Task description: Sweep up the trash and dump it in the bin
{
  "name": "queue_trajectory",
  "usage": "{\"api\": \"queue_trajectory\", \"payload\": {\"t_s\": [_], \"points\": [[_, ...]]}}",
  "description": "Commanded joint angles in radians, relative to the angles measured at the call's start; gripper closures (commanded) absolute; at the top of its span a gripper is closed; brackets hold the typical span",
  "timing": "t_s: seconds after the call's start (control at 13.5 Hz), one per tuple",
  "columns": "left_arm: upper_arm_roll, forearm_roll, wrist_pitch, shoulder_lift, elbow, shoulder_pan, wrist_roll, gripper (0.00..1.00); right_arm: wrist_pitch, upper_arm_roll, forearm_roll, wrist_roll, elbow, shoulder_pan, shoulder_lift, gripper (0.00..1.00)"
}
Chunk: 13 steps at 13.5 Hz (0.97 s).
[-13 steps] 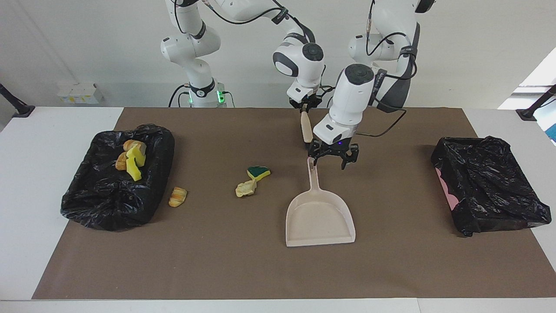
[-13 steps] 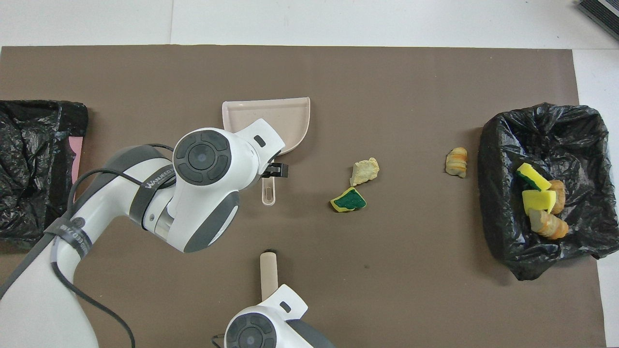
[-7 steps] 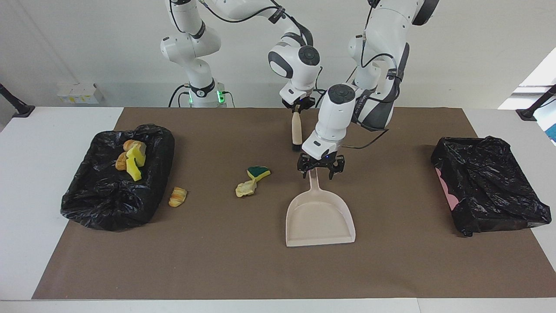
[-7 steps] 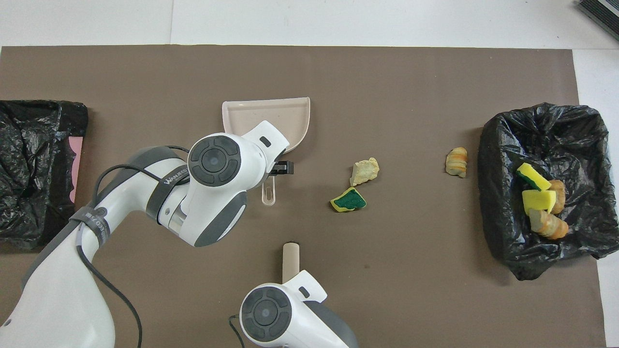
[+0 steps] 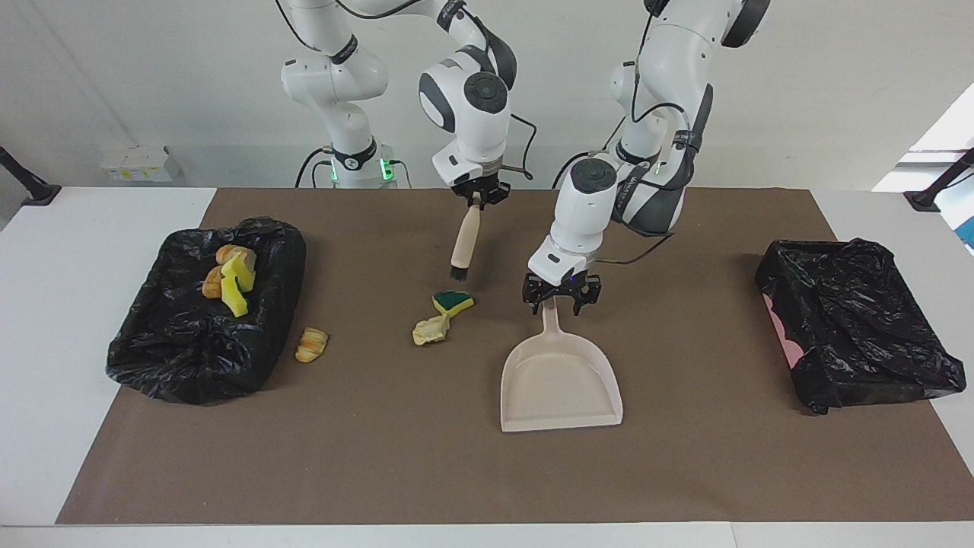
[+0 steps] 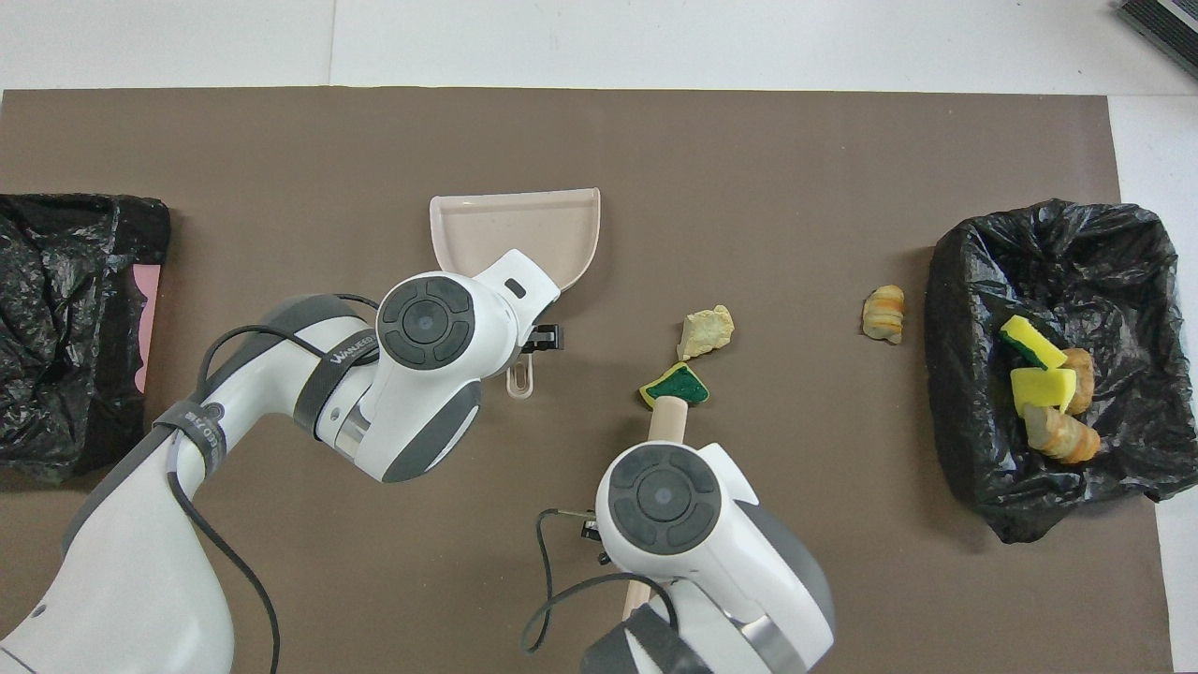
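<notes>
The right claw (image 5: 478,199), clamped on the brush (image 5: 465,242), hung short of the green-and-yellow sponge (image 5: 453,302) and the paper wad (image 5: 431,330) on the desk, while the left claw (image 5: 561,298) straddled the dustpan (image 5: 559,380) handle, its fingers apart. "WANJEED" could be read on the left arm's band. Three trash bits lay on the mat, the pastry lump (image 5: 311,344) nearest the bin (image 5: 190,350), which held four; two black-lined bins stood on the desk.
</notes>
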Motion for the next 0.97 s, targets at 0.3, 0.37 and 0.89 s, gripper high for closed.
{"api": "queue_trajectory", "payload": {"t_s": [0.3, 0.37, 0.89], "points": [[0.006, 0.032, 0.007, -0.008, 0.011, -0.003, -0.003, 0.99, -0.087, 0.008, -0.256, -0.228, 0.059, -0.276, 0.056, 1.00], [0.006, 0.032, 0.006, -0.017, 0.012, 0.006, 0.048, 0.99, -0.083, 0.008, -0.293, -0.260, 0.056, -0.322, 0.064, 1.00], [0.014, 0.029, -0.170, -0.111, 0.012, 0.075, 0.607, 0.98, -0.032, 0.008, -0.471, -0.394, 0.040, -0.522, 0.133, 1.00]]}}
